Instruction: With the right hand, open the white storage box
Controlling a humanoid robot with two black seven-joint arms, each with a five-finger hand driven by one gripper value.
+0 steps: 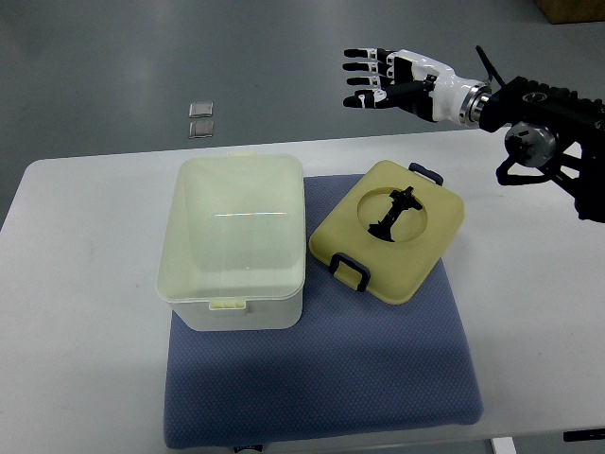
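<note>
The white storage box (233, 241) stands open on the left part of a blue mat (378, 359), its inside bare. Its pale yellow lid (389, 230), with black clasps and a black handle in a round recess, lies flat on the mat to the right of the box, one corner close to it. My right hand (373, 78) hovers above the table's far edge, up and right of the lid, fingers spread and holding nothing. The arm comes in from the right edge. No left arm shows.
A white table (76, 284) carries the mat. Two small silvery squares (200, 119) lie on the grey floor beyond the table's far edge. A brown box corner (572, 9) shows at the top right.
</note>
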